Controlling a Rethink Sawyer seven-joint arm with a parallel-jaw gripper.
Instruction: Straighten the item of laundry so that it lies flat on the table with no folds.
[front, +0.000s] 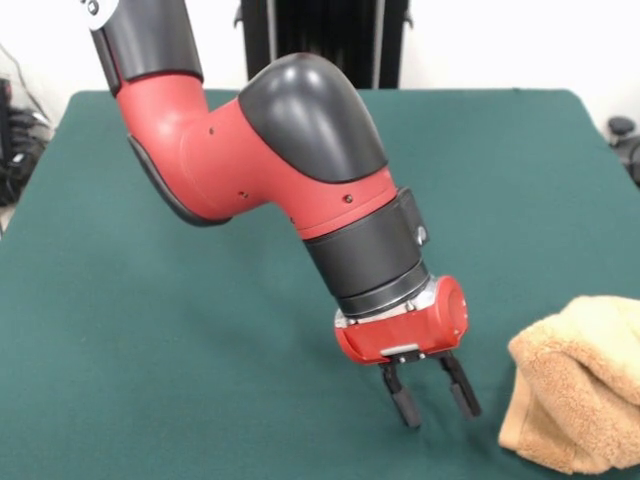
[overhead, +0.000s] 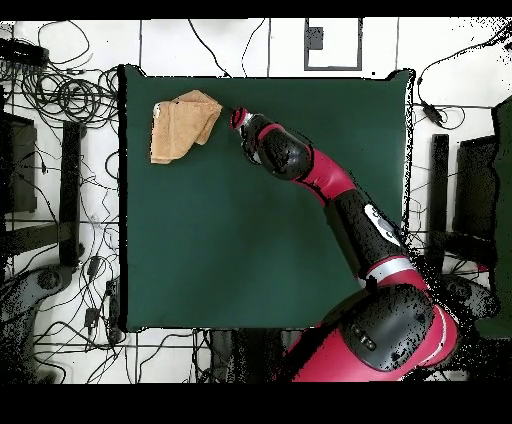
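Nearest the front camera, low on the green counter, hang the jaws of the red and black arm, spread apart with nothing between them, their black fingers pointing down just above the cloth. Right of them, near but apart, lies the tan-orange towel, bunched and folded over itself in a thick heap at the counter's front right edge, partly cut by the frame. From above, the towel sits crumpled near one far corner, with the jaws just beside it.
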